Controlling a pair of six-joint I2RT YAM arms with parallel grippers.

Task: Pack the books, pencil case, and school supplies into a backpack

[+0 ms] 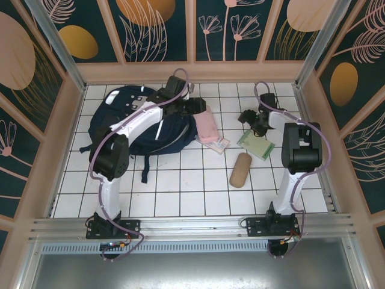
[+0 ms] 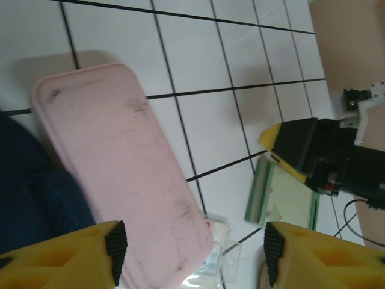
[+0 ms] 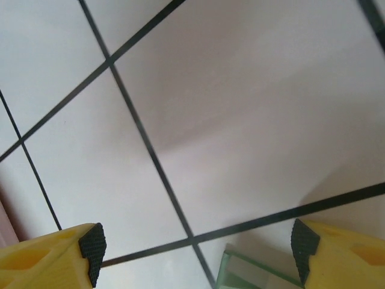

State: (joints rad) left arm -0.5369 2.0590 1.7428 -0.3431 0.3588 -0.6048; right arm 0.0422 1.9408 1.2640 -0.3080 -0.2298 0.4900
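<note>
left pincer [image 2: 195, 242] spread above pink case [image 2: 114, 174], seemingly not touching

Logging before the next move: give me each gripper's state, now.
Left gripper: open, jaws apart over the pink case, not gripping it.
Right gripper: open, holding nothing.

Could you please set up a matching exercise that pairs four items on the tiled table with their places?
1 navy fabric backpack
2 pink flat rectangular case
3 pale green flat pad
4 tan cylindrical pouch

A nearest the arm bases
B beside the right pincer
C farthest left
D against the backpack's right edge

Pairs: 1-C, 2-D, 3-B, 4-A
</note>
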